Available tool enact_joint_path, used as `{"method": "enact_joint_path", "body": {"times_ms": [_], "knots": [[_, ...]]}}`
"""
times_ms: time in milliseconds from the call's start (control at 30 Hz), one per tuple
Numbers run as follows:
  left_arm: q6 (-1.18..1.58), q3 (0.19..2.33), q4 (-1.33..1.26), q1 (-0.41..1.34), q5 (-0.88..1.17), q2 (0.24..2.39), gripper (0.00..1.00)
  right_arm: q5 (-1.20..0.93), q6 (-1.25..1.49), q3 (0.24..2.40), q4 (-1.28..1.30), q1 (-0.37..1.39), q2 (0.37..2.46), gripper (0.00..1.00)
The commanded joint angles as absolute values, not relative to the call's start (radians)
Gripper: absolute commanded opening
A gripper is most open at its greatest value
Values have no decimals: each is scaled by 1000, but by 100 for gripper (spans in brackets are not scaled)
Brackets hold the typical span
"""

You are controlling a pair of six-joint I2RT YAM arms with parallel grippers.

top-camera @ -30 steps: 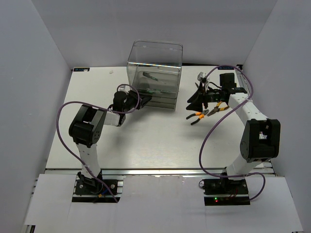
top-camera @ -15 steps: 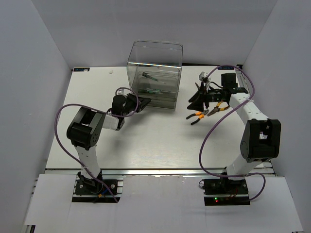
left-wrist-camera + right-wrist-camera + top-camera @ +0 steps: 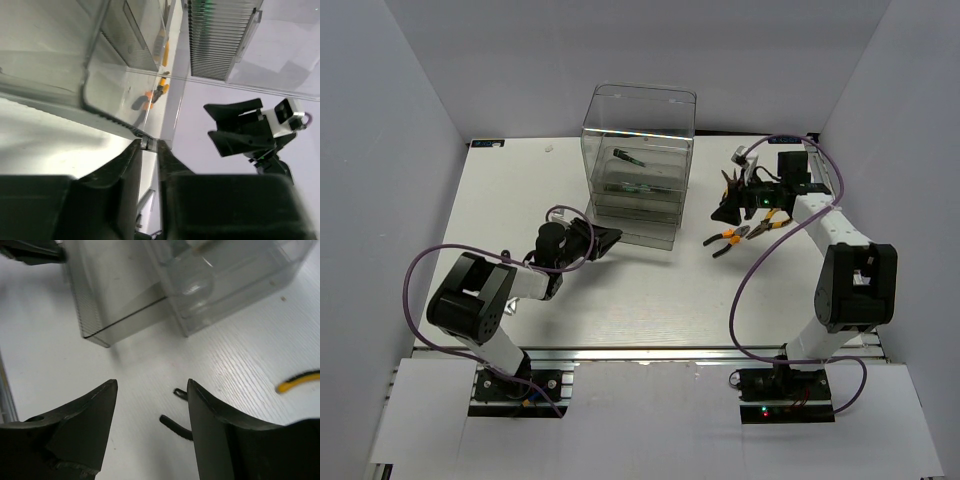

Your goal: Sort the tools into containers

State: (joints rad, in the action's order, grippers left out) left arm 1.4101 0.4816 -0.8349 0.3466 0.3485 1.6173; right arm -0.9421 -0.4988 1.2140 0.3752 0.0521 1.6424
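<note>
Three pairs of orange-and-black pliers lie loose on the table [image 3: 620,300]. One pair [image 3: 725,240] is at about 4 o'clock from the cabinet [image 3: 638,125], and the second pair [image 3: 766,222] is just beside it at its 2 o'clock. A dark tool [image 3: 628,157] already lies in an upper level of the clear cabinet, which stands at 12 o'clock on the table.

The bottom drawer [image 3: 645,238] sticks out from the stack toward 6 o'clock. At its 9 o'clock corner the left gripper [image 3: 148,146] has its fingers pinched nearly together on a small tab of the drawer's front lip.

The right gripper [image 3: 152,382] hovers at 11 o'clock from the pliers. Its fingers are spread wide with nothing between them, only bare table and two black handle tips below.
</note>
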Motion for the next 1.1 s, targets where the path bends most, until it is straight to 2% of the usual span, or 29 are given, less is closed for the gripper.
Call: {"method": "enact_joint_path", "body": {"times_ms": [0,167,233,400,600,833,933,1067], "knots": [[1385,492,-839,347,351,1589,34,-748,-398,1233,269,44,1675,66],[1348,505,-836,347,379,1571,48,-528,-344,1333,288,43,1762,73],[1341,505,-836,347,394,1549,54,-512,-354,1399,319,37,1816,75],[1277,492,-778,347,417,1445,71,-422,-373,1486,365,35,1914,72],[1181,491,-638,342,410,1315,71,-266,-362,1555,357,34,1999,68],[1063,480,-431,315,381,1160,71,-296,-436,1693,405,31,2091,69],[1010,489,-275,292,336,1106,71,-380,-495,1692,422,29,2077,69],[885,551,89,247,174,1042,71,-370,-498,1631,373,29,2043,70]]}}
